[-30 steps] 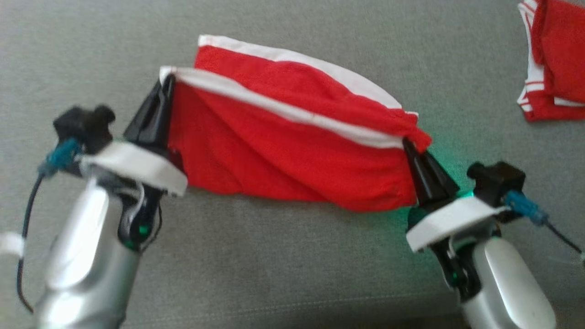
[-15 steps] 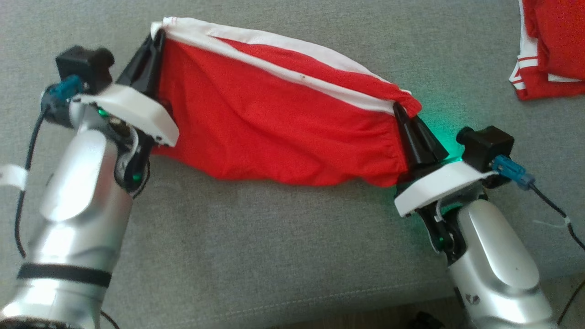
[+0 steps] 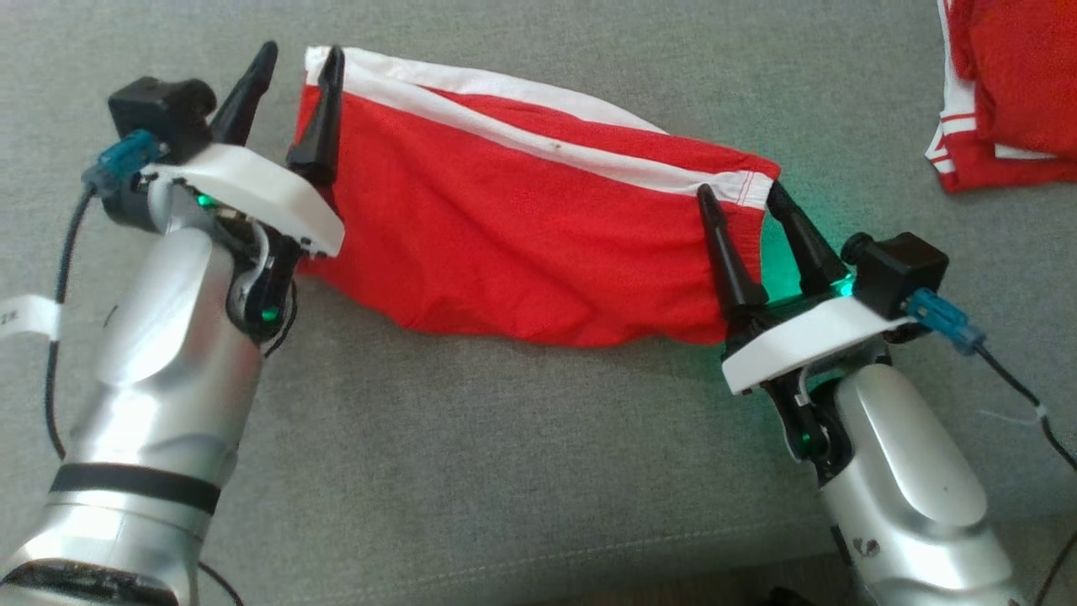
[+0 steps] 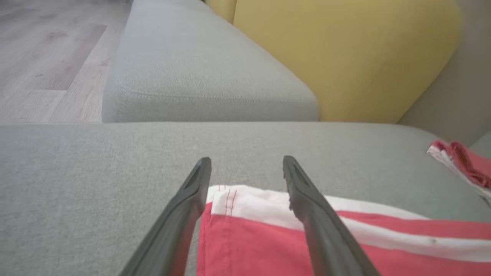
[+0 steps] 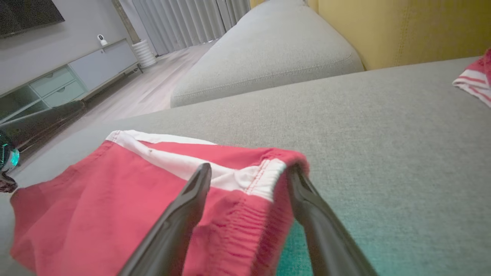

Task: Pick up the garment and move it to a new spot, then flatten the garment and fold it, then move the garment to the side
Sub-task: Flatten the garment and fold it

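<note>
Garment [image 3: 522, 244]: lay spread on the sofa [image 3: 505, 471], white band along the far edge. Judged best to withdraw straight and level, without snagging or dragging either corner. Reached in from both sides, forearms angled inward. Held left gripper [image 3: 301, 49] and right gripper [image 3: 740, 188] wide apart, straddling the far corners, clamped on nothing.

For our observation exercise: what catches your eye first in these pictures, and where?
The red garment with its white band lies spread across the middle of the grey sofa. The left gripper and right gripper stand open at its two ends, and a second red cloth lies at the upper right.
</note>
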Robot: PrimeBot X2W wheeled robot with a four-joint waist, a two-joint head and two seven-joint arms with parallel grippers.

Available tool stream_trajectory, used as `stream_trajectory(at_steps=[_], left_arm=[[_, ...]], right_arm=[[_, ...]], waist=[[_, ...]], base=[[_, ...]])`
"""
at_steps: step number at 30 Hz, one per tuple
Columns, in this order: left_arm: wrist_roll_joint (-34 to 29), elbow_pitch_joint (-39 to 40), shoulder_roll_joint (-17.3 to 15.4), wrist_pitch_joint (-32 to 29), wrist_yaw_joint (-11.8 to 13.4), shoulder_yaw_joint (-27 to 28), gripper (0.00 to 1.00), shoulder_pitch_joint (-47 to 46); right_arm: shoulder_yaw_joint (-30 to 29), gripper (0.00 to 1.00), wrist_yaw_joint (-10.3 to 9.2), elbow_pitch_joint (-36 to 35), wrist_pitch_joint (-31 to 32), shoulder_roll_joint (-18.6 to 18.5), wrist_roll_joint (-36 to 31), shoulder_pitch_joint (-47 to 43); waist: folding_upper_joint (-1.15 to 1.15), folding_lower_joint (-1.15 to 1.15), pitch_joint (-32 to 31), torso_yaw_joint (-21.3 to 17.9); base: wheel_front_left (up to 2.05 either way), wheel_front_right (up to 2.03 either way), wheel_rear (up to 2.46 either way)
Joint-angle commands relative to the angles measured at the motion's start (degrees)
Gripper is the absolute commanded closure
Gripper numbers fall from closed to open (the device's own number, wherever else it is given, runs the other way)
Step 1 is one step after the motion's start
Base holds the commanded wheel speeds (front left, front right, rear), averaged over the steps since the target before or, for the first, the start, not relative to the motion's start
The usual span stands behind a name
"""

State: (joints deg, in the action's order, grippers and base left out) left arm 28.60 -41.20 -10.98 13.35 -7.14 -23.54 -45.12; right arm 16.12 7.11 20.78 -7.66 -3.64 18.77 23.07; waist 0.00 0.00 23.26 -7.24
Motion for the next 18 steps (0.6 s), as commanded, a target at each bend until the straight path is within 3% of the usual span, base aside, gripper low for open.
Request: stream_trajectory(at_steps=[1,13,18], left_arm=[[1.0,2.6,-2.2,0.7,-0.3,1.5,0.00,-1.6],[10.1,16.4,-6.6,0.6,-0.3,4.6,0.00,11.5],[11.1,21.4,-7.9,-4.1,2.0,3.6,0.00,18.0]], right_arm=[[0.7,0.00,0.37,-2.2,-0.7,0.8,0.2,-0.4],[-5.2,0.00,0.37,-9.0,1.8,0.8,-3.2,-7.8],[-8.0,0.00,0.37,-13.0,3.9,0.8,-4.8,-11.0]], waist=[[0.00,0.00,-0.6,0.4],[0.00,0.00,-5.6,2.9],[0.00,0.00,-7.0,3.8]], base=[[0.00,0.00,0.00],[0.00,0.00,0.00],[0.00,0.00,0.00]])
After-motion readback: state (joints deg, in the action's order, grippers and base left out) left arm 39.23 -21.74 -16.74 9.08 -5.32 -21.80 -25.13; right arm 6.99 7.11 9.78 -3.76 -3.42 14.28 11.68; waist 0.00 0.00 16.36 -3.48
